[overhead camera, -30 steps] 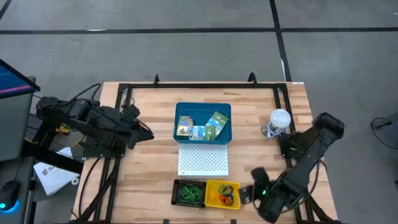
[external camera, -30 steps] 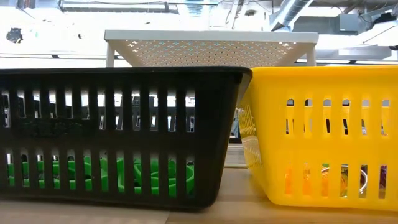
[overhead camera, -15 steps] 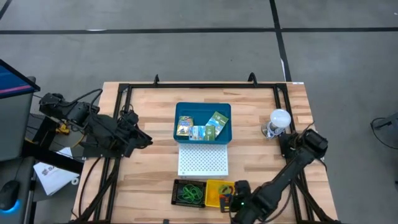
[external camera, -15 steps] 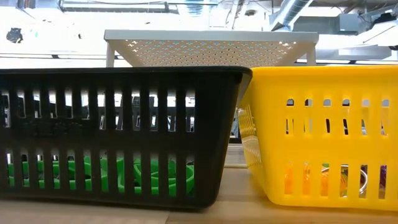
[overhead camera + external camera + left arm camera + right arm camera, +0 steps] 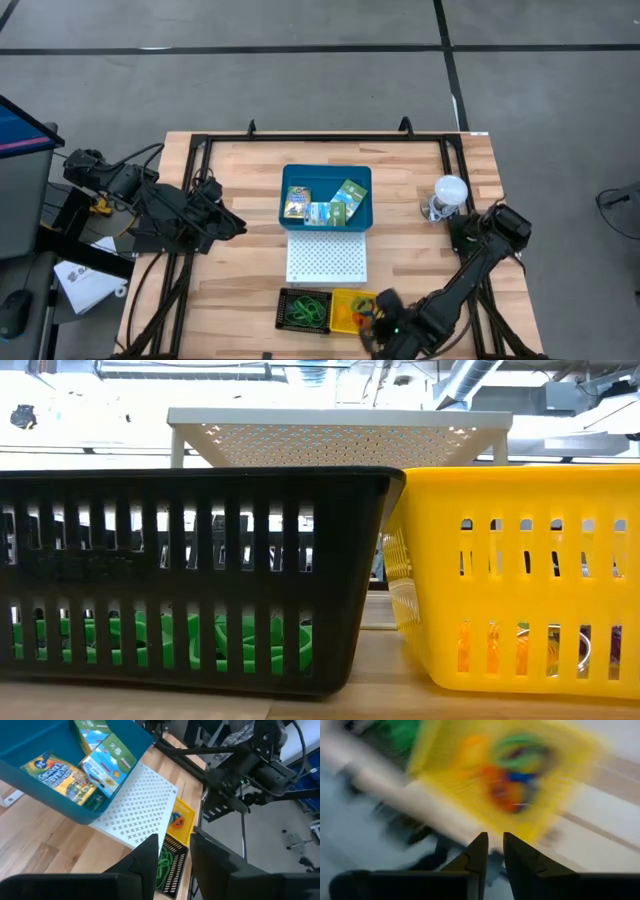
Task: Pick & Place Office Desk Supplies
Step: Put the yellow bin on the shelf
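Right gripper [image 5: 491, 851], fingers nearly together and holding nothing visible, hangs over the yellow basket [image 5: 352, 312] of mixed rubber bands [image 5: 362, 310]; left gripper [image 5: 172, 860] slightly apart, idle; advise opening wider, then descending centred on one loop.

packets [image 5: 325, 203] in bin [image 5: 327, 175] behind board [image 5: 327, 258] (two baskets [image 5: 331, 310] in front).
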Robot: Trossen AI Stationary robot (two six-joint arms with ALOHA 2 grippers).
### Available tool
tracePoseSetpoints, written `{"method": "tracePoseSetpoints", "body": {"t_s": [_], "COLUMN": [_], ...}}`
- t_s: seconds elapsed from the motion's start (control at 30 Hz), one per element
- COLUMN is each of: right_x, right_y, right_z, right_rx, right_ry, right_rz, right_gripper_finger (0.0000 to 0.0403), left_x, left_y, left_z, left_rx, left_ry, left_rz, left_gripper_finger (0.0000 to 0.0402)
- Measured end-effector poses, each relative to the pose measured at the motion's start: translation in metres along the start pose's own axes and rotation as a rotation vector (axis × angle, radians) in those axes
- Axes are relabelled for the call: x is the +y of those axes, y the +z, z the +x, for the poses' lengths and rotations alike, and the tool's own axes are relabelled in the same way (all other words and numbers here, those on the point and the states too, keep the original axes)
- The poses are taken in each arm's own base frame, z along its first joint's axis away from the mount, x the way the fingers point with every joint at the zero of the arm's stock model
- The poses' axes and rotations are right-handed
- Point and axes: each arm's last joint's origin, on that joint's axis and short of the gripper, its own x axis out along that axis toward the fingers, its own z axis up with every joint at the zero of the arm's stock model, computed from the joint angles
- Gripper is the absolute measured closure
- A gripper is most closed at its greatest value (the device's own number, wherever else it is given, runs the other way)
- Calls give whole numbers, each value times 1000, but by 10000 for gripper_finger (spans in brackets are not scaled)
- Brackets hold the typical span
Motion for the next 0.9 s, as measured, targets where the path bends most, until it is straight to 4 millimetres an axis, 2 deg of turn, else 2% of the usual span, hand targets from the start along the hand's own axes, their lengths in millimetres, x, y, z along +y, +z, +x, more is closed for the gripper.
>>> {"method": "tracePoseSetpoints", "body": {"t_s": [0.13, 0.27, 0.37, 0.5, 0.67, 0.9], "right_x": [19, 23, 24, 24, 23, 22], "right_y": [2, 10, 17, 26, 27, 11], "right_z": [0, 2, 4, 7, 7, 25], "right_rx": [-3, -40, -59, -66, -65, 31], "right_ry": [169, 174, 157, 121, 111, 118], "right_rz": [-325, -622, -793, -846, -850, -807], "right_gripper_finger": [342, 331, 307, 259, 203, 178], "left_x": [0, -1, -3, -7, -14, -20], "left_y": [0, 1, 2, 0, -6, -15], "left_z": [0, 2, 5, 14, 29, 44], "left_rx": [-8, -18, -27, -16, 26, 72], "left_ry": [4, 6, 2, 13, 36, 61], "left_rz": [-1, -7, -17, -14, 12, 45], "left_gripper_finger": [295, 295, 295, 295, 295, 295]}}
